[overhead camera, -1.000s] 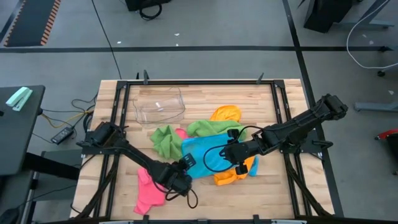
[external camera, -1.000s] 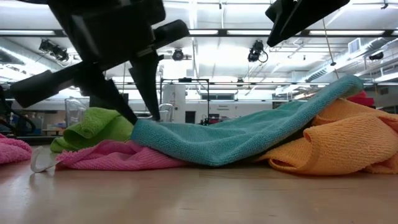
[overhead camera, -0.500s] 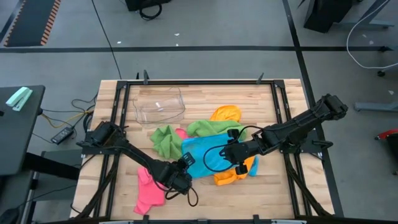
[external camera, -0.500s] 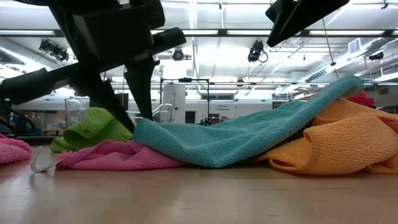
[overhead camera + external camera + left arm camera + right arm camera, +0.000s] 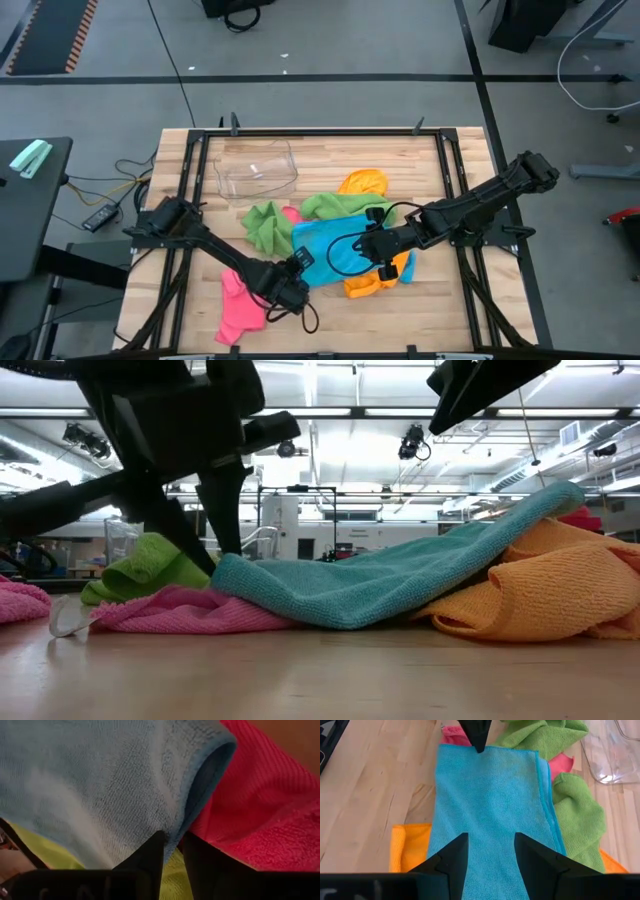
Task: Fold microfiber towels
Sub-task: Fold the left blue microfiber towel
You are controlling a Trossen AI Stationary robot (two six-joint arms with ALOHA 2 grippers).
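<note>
Narrowed since a second ago: left hand (image 5: 172, 851) fingers, now nearly pinched on the near corner of the sky-blue towel (image 5: 335, 250), cloth edge sitting in the slim gap between them; nothing else shifted. Blue towel draped over the heap at mid tabletop (image 5: 330, 160), above an orange towel (image 5: 365, 283) and a pink one (image 5: 170, 610), green towels (image 5: 268, 225) behind, another pink towel (image 5: 240, 305) off alone toward the front left. Right hand (image 5: 490, 847) half open over the towel's opposite end, holding nothing. Step in hand, by the look of it: securing a corner before the fold. Next, probably: finish the pinch, grip the far end, lift clear and lay flat.
</note>
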